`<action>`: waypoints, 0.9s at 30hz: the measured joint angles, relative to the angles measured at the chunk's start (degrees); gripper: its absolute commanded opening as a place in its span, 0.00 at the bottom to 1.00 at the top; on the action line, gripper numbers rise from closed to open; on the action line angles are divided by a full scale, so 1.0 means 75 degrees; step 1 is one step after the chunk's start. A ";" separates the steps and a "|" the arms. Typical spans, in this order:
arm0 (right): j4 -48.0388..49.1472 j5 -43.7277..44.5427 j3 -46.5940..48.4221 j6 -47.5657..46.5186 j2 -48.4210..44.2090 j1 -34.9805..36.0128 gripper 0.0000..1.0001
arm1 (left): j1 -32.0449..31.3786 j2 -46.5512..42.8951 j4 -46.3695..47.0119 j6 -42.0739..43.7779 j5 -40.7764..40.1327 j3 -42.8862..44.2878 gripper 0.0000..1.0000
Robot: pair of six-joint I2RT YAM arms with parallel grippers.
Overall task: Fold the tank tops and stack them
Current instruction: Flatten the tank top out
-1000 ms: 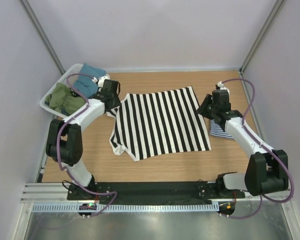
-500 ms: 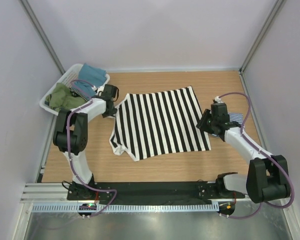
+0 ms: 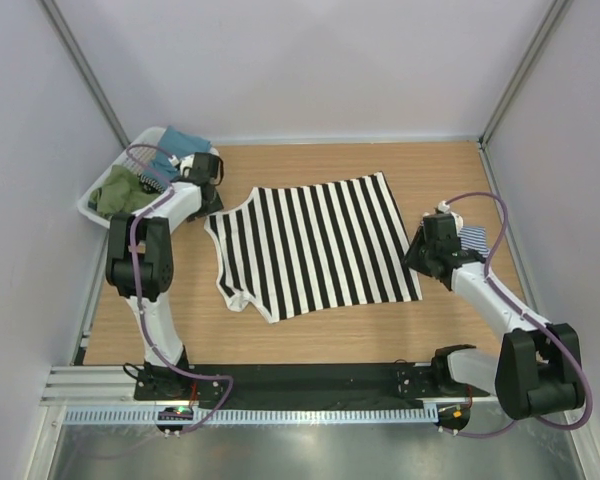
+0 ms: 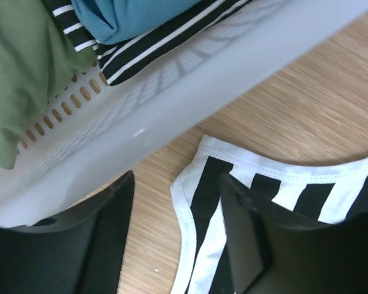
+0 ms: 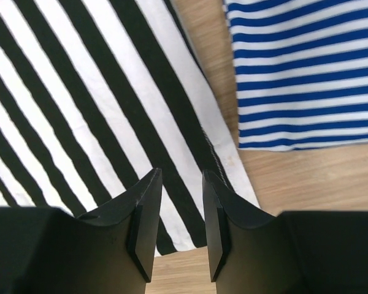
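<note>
The broad black-and-white striped tank top [image 3: 315,245] lies spread flat mid-table. My left gripper [image 3: 212,195] is open and empty at its far left corner, beside the basket. In the left wrist view [image 4: 178,239] its jaws stand wide apart over the white-edged strap [image 4: 211,196]. My right gripper [image 3: 415,260] is open and empty over the top's right hem; the right wrist view [image 5: 179,226] shows the hem corner [image 5: 190,153] under the jaws. The thin navy-and-white striped tank top [image 3: 472,238] lies folded at the right, partly under my right arm, and also shows in the right wrist view [image 5: 300,73].
A white slatted basket [image 3: 92,205] stands at the far left, holding a green cloth [image 3: 125,190], a teal cloth [image 3: 180,145] and a dark striped garment [image 4: 147,49]. Its wall [image 4: 190,104] is close to my left fingers. Grey walls enclose the table.
The broad-striped top's far left corner has been drawn out leftward and now lies flat. My left gripper moved back toward the basket. My right gripper moved nearer along the top's right edge.
</note>
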 measured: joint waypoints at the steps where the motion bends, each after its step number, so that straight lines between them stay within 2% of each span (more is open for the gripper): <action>1: -0.0079 0.0160 -0.0026 0.0055 -0.0064 0.0000 0.41 | -0.0006 -0.0023 0.0009 0.0000 0.0044 -0.0020 0.65; 8: -0.0455 0.0947 -0.0312 0.0414 -0.0901 0.0000 0.44 | -0.0376 -0.1183 0.0146 -0.0026 0.0356 -0.1402 0.69; 17: -0.1160 0.1029 -0.0350 0.1052 -0.0804 0.0000 0.44 | -0.1591 -0.3279 0.0289 -0.0618 0.0874 -0.3095 0.68; 22: -0.1661 0.1087 -0.0411 0.1521 -0.0804 0.0000 0.41 | -0.2352 -0.4421 0.0347 -0.1102 0.1052 -0.4130 0.62; 27: -0.1993 0.1128 -0.0414 0.1801 -0.0807 0.0000 0.40 | -0.2500 -0.5353 0.0332 -0.1789 0.1212 -0.5222 0.55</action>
